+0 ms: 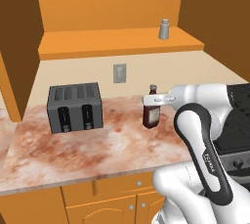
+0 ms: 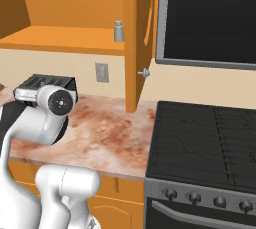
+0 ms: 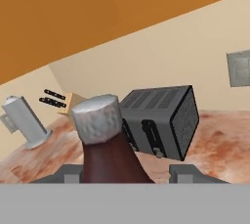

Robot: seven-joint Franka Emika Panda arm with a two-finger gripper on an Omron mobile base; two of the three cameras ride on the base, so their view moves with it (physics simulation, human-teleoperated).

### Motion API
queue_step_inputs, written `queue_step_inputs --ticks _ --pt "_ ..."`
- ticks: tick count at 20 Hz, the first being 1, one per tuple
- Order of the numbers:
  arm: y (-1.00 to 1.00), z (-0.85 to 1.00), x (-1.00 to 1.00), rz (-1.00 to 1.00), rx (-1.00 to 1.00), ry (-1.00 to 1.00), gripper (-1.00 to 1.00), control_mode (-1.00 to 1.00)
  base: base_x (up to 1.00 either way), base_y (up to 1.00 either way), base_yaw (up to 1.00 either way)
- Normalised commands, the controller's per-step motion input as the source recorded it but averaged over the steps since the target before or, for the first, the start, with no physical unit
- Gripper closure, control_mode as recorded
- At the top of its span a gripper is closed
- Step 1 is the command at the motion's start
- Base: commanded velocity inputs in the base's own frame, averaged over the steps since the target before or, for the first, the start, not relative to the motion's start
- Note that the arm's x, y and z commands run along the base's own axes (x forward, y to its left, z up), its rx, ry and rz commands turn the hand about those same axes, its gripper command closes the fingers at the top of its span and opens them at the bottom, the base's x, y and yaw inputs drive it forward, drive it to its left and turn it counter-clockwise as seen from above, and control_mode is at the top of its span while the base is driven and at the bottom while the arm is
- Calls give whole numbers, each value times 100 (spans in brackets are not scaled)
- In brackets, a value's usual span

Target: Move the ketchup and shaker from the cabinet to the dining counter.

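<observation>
The ketchup [image 1: 151,116] is a dark reddish-brown bottle, upright just over the marble worktop to the right of the toaster. My gripper [image 1: 152,100] comes in from the right and is shut on its neck. In the hand view the ketchup [image 3: 110,149] rises between the two finger tips of the gripper [image 3: 128,173], its cap close to the camera. The light-grey shaker [image 1: 164,29] [image 2: 118,31] stands on the orange shelf of the cabinet [image 1: 117,43] [image 2: 65,39], near its right end. The dining counter is out of view.
A grey toaster [image 1: 74,107] [image 3: 161,120] sits on the marble worktop [image 1: 97,149], with a wall outlet [image 1: 119,73] behind it. The open cabinet door [image 2: 132,38] hangs beside a black stove [image 2: 205,148]. A knife block [image 3: 62,101] and a white cylinder [image 3: 24,123] stand far left.
</observation>
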Motion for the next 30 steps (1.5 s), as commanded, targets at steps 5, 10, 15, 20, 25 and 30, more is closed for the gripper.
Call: queue_step_inputs --ticks 5,10,15,20,25,30 --pt "0 0 0 0 0 0 100 -100 0 0 0" --pt "0 0 -3 0 0 0 100 -100 0 0 0" --pt "1 -2 -40 0 0 0 100 -100 0 0 0" --pt "7 -4 -65 0 1 -5 100 -100 0 0 0" --pt "8 -4 -70 0 1 -10 100 -100 0 0 0" --pt "2 -1 -45 0 7 -5 100 -100 0 0 0"
